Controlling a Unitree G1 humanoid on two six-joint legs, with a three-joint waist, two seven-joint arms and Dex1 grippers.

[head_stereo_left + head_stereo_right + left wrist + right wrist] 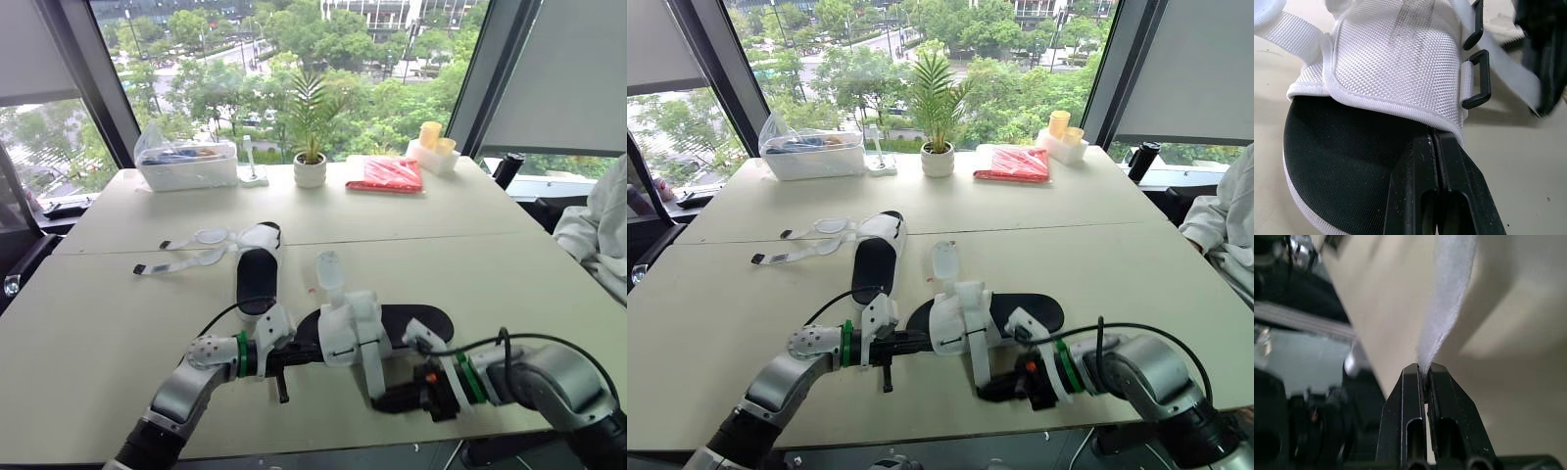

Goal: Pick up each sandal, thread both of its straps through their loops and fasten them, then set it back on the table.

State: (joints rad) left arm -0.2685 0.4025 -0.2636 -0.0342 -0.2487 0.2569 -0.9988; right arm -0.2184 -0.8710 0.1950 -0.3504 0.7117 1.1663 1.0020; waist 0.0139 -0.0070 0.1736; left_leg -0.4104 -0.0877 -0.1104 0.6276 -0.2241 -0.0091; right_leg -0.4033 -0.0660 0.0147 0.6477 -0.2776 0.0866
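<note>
1. The near sandal is at the table's front edge, black footbed up, with its white mesh upper bunched in the middle. I can't tell whether it's resting on the surface or lifted just off it.
2. The left gripper comes in from the left, fingers pressed tight together. They pinch that sandal right where the white upper's bound edge meets the black footbed.
3. In the left wrist view, two black loops sit on the side of the upper. A white strap runs past just beside them, but I can't make out whether it is threaded through.
4. The right gripper has its jaws nipped shut on the tip of a white strap. That strap runs from the upper toward the table's front edge and into the claw.
5. The second sandal lies further back and left of centre on the table, well clear of both grippers. Its loose straps are splayed out flat to the left, unfastened.
6. Along the far side by the window are a clear plastic bag, a potted plant and a red packet.
7. A person's white sleeve shows at the right edge.
</note>
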